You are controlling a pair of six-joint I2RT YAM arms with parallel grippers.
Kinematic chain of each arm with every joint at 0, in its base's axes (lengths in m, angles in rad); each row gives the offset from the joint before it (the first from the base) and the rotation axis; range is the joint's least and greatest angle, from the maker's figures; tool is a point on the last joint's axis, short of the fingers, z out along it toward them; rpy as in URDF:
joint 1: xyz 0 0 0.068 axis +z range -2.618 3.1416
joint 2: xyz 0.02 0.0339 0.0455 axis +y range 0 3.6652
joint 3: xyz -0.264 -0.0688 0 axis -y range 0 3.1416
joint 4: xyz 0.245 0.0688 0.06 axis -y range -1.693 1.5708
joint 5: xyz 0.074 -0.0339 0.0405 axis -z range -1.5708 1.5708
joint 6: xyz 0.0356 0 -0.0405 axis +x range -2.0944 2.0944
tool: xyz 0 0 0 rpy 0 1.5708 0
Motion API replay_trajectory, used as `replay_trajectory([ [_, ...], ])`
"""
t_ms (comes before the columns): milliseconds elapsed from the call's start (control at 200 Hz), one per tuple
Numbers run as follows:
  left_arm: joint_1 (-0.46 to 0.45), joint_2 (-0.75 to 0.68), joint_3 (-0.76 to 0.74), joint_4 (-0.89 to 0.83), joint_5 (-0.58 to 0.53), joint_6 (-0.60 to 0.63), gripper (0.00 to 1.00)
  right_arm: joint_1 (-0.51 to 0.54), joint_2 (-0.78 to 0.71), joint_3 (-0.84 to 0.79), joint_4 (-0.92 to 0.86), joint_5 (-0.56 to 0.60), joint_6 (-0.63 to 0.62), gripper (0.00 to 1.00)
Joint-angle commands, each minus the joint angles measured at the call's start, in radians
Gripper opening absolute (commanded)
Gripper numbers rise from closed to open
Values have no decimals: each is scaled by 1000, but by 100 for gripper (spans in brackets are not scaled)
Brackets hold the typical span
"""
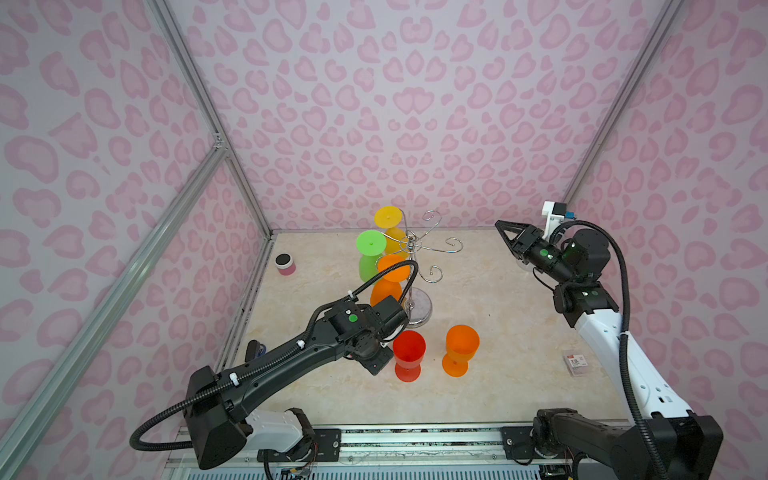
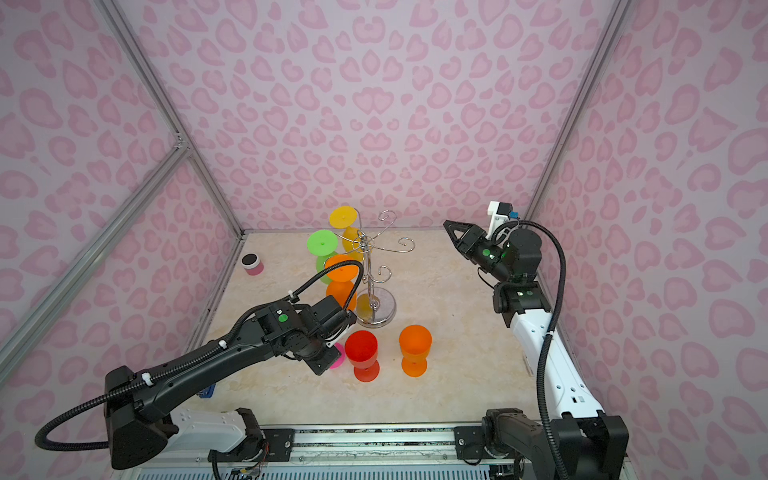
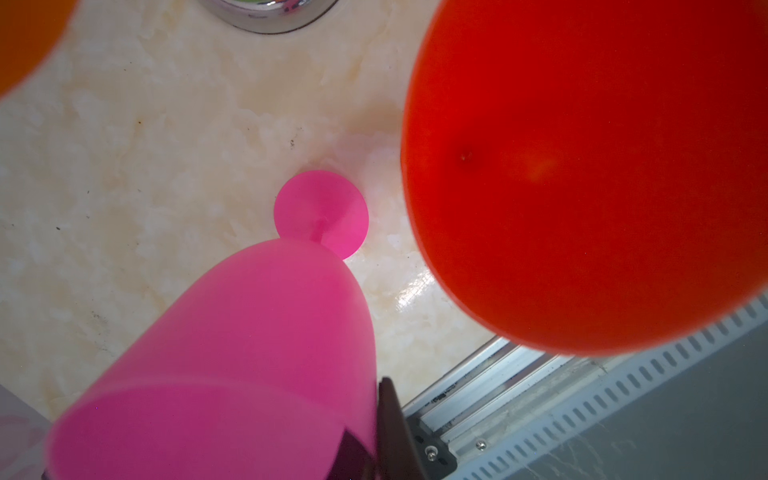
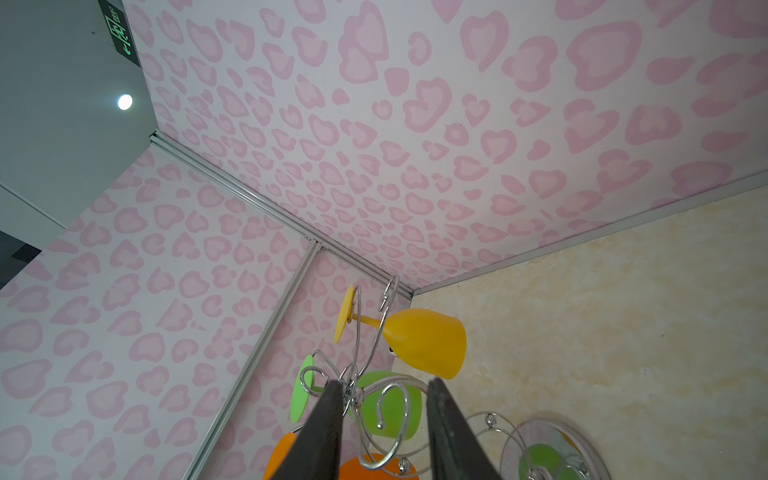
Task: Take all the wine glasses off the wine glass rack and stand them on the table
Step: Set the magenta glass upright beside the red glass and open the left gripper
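Beside chrome wire rack, left claw pinching frosted pink goblet, right claw parted

Pink glass, red glass, chrome rack, pink heart-print walls, cream marbled table.

Wine glass rack: polished chrome metal wire, mirror-bright base. Pink glass, red glass: matt translucent plastic. Tabletop: smooth, glossy, marble-look surface.

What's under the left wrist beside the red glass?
A pink wine glass, its rim clamped by the left gripper. In a top view only its foot shows; the arm covers the bowl.
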Motion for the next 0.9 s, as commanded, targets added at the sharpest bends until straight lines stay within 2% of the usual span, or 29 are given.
replay_trajectory([
  [0, 0, 14, 15, -25, -10, -6, 1, -1, 6, 0, 7, 2, -6, 35],
  [255, 0, 44, 30, -40, -10, -2, 2, 0, 7, -3, 5, -2, -8, 35],
  [450, -2, 46, 37, -47, -5, -5, 19, -3, 9, 0, 5, -3, -6, 35],
  [675, -8, 11, 76, -69, 5, -13, 47, -4, 10, -3, 6, -3, -6, 35],
  [890, -14, -124, 180, -56, 44, -26, 59, -3, 6, -11, 7, -3, -6, 35],
])
